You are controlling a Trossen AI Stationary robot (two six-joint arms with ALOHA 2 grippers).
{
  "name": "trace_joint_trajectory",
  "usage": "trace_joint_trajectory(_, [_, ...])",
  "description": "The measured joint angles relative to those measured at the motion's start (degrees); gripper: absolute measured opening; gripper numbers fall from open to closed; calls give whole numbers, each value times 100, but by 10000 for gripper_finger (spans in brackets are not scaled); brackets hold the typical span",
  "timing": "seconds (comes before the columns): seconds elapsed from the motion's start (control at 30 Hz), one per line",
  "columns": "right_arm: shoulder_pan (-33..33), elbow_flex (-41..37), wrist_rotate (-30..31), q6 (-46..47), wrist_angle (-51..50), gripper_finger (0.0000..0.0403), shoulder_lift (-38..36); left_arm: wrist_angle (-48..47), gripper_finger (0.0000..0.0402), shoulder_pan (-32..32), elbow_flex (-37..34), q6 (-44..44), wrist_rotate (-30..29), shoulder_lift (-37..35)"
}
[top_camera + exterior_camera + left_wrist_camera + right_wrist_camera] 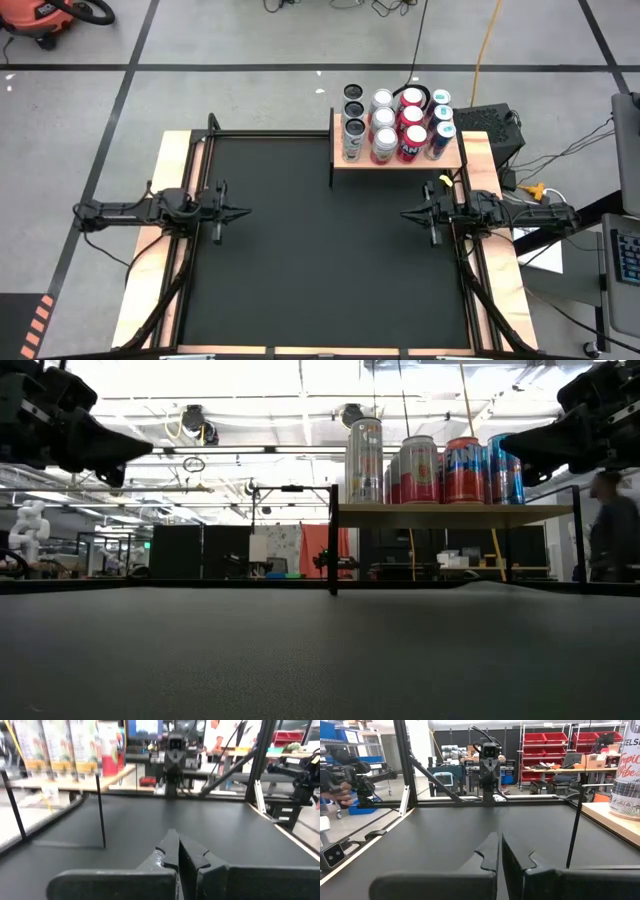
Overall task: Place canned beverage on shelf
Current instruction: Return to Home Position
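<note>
**Both arms drawn back from the loaded shelf**

The shelf (400,164) stands at the far right of the black mat (320,270). It carries the cans (397,120), packed upright in four files of three. From the shelf's left end these are tall dark-topped, silver, red and blue. The files run close to the board's side and rear edges, and a narrow bare strip shows along its front edge.

The right gripper (408,213) hangs near the shelf, on the near side of its front edge and apart from it. Its fingers (490,852) are pressed together on nothing. The left gripper (240,212) hangs well apart from the shelf, off to its left and level with the right one. Its fingers (170,850) are likewise pressed together and hold nothing. A broad stretch of mat lies between the two grippers and in front of the shelf.

The shelf's thin black legs (333,540) rise from the mat. Light-wood strips (178,160) border the mat left of the shelf. Beyond the shelf lie a grey floor (240,100) crossed by dark lines and a workshop. There, a person (612,535) stands to the shelf's right.
</note>
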Motion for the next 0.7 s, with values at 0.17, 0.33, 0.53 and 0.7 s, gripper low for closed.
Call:
trace_joint_trajectory(0.17, [0, 0, -4, 2, 7, 0, 2, -18, 0, 0, 4, 127, -29, -54])
trace_joint_trajectory(0.33, [0, 0, -12, 3, 11, 0, 2, -28, 0, 0, 4, 103, -25, -42])
trace_joint_trajectory(0.53, [0, 0, 133, 4, 20, 0, 2, -37, 0, 0, 3, 84, -22, -40])
trace_joint_trajectory(0.7, [0, 0, 133, 4, 20, 0, 2, -41, 0, 0, 2, 81, -22, -38])
